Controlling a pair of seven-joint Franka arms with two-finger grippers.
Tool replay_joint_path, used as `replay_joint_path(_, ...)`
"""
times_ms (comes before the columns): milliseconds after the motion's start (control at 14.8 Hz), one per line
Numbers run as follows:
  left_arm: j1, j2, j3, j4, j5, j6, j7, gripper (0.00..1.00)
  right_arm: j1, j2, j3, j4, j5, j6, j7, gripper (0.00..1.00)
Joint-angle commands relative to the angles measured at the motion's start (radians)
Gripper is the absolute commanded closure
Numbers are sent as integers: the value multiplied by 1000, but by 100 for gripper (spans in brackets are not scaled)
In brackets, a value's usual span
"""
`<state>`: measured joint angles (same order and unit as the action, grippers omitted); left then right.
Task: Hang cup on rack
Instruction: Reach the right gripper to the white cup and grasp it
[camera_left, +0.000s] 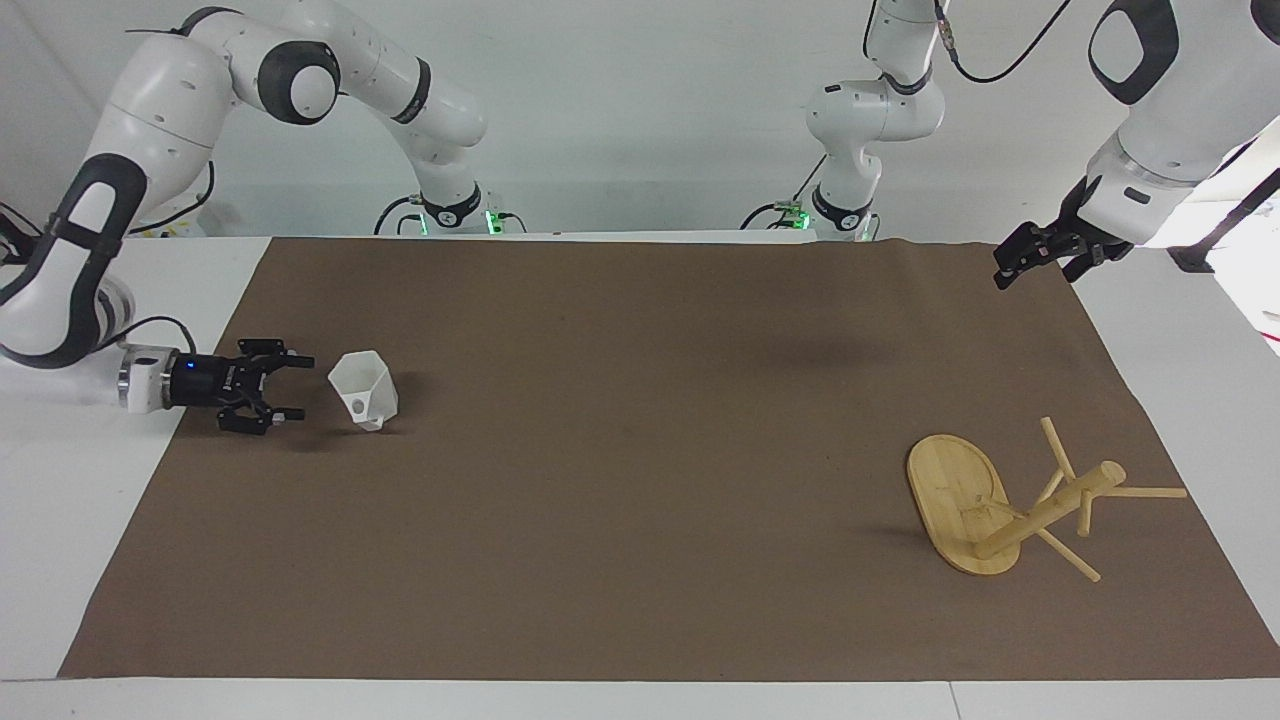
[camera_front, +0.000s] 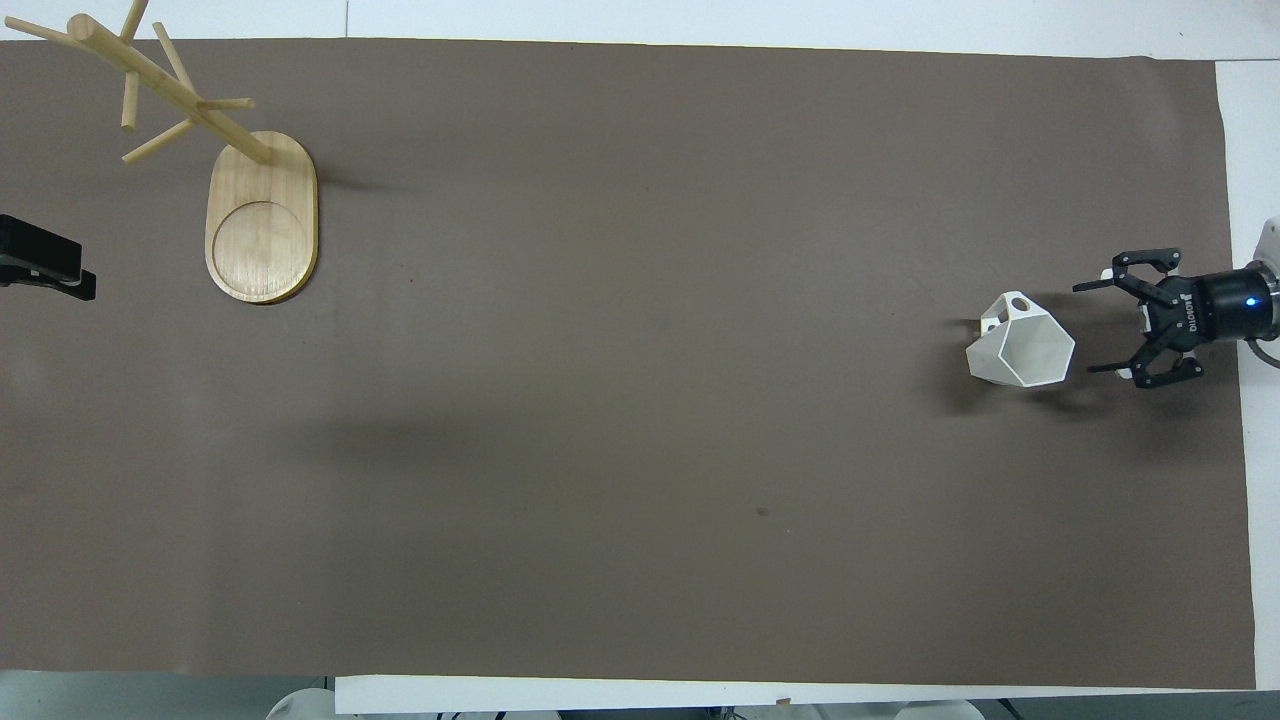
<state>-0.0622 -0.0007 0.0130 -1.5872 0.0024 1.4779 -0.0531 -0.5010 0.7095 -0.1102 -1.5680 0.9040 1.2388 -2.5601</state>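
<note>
White faceted plastic forms the cup (camera_left: 363, 391), upright on the brown mat (camera_left: 640, 480) at the right arm's end of the counter (camera_left: 60, 500). Just beside it, apart, the right end effector (camera_left: 297, 387) lies low and level, fingers spread wide, holding nothing. Pale bamboo rack (camera_left: 960, 500), oval base, round post and thin pegs, stands at the left arm's end. The left end effector (camera_left: 1003, 273) waits over the mat's edge, open by the overhead view, where only its tip shows.

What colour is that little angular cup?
White, the cup shows best in the overhead view against the brown mat.
</note>
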Motion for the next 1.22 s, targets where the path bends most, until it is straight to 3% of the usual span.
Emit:
replay_joint_path(0,4,-22,-5,-31,19,22,1,0,-7,1,6,-33,19,-7,-77,0)
replay_joint_path(1150,4,-22,-5,-31,19,22,1,0,62,-19,7,-167,23,73,-166,0)
